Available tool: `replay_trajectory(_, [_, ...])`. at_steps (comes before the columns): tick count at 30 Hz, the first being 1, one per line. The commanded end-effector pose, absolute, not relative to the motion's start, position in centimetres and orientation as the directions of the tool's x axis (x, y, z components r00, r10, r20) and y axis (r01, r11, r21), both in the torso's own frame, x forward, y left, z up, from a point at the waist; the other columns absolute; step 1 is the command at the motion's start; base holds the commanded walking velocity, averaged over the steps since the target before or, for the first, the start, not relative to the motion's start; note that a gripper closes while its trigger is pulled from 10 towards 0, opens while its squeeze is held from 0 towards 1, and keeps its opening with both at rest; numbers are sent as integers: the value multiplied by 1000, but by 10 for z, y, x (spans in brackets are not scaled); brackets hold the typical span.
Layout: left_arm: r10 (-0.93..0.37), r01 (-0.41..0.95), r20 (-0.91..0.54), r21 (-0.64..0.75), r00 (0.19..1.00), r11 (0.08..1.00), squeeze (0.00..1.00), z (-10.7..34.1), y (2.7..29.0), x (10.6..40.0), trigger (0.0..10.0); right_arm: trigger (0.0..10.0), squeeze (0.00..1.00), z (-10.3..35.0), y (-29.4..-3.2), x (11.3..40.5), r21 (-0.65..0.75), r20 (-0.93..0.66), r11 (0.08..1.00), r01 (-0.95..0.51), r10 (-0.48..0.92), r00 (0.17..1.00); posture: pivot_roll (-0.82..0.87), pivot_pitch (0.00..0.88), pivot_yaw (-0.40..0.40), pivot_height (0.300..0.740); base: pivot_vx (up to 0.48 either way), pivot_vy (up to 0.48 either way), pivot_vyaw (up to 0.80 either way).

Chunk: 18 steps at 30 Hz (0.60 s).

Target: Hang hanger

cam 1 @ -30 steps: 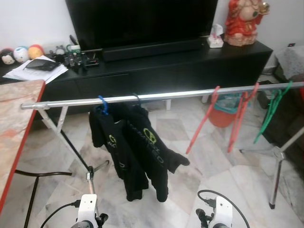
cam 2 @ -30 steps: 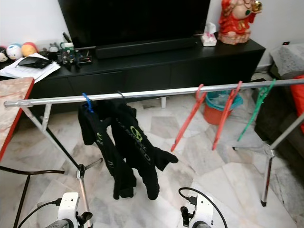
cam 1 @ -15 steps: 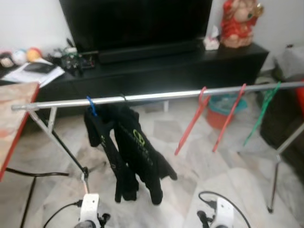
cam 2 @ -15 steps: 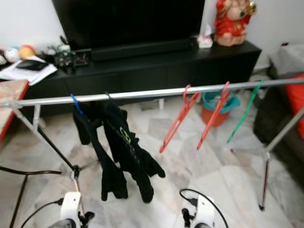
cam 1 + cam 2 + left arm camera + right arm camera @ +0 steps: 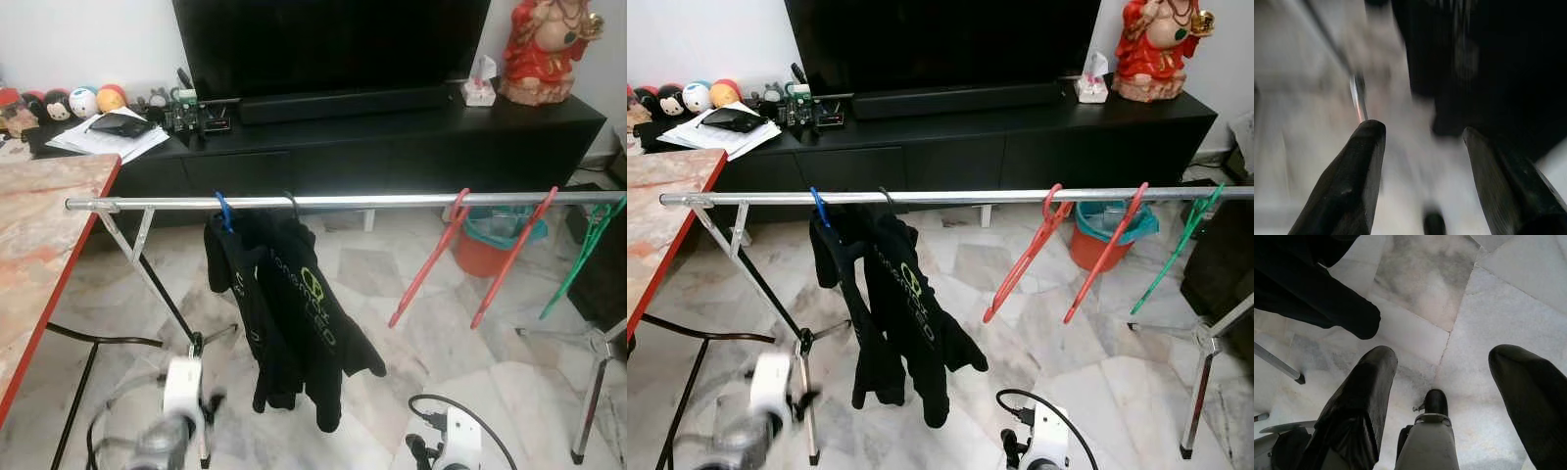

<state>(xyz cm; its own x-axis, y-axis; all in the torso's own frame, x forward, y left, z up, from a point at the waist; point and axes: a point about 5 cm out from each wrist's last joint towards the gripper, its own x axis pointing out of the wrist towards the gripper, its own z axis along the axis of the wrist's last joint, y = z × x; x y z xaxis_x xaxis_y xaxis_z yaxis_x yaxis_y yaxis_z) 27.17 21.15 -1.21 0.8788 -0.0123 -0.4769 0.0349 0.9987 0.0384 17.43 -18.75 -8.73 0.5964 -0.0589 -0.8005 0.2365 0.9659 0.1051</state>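
A silver clothes rail (image 5: 343, 201) runs across the room at mid height. Two black garments hang from it, one on a blue hanger (image 5: 224, 211) and one on a black hanger. Two bare red hangers (image 5: 431, 259) (image 5: 514, 257) and a green hanger (image 5: 583, 253) hang further right. My left gripper (image 5: 1421, 132) is open and empty, low by the rack's leg with the black garments (image 5: 1484, 63) just beyond it; its arm (image 5: 176, 401) is blurred. My right gripper (image 5: 1444, 357) is open and empty, pointing down at the marble floor near a black sleeve end (image 5: 1352, 318).
A black TV cabinet (image 5: 392, 137) with a TV stands behind the rail. A red-edged table (image 5: 39, 245) is on the left. An orange bucket (image 5: 485, 240) sits behind the red hangers. The rack's tripod legs (image 5: 167, 304) (image 5: 593, 392) stand on the floor.
The whole view has shifted as the camera moved. My left arm has lifted a little at the bottom left and is motion-blurred. The hangers and garments stay on the rail.
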Motion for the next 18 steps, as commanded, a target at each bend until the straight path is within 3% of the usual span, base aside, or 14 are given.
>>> replay_trajectory(1, [-24,38,-416,26,909,999,0,-2,215,279,10000,10000,0,-89,-187,170,108,-811,964,244,-57,582,-46,0,26,740,0,0,0])
replay_trajectory(4, [-44,52,-261,23,964,998,0,32,216,302,10000,10000,0,-90,-186,170,109,-813,964,241,-53,580,-37,0,26,740,0,0,0])
replay_trajectory(9, [-61,56,-167,-34,984,998,0,60,210,321,10000,10000,0,-89,-185,171,111,-812,965,238,-50,582,-36,0,27,740,0,0,0])
replay_trajectory(10, [-84,75,-135,-68,987,995,1000,67,206,324,10000,10000,0,-89,-184,171,112,-811,964,239,-50,583,-36,0,27,740,0,0,0])
replay_trajectory(18, [-150,143,-71,-95,986,985,1000,98,184,338,10000,10000,0,-89,-186,171,108,-811,964,243,-55,582,-38,0,26,740,0,0,0])
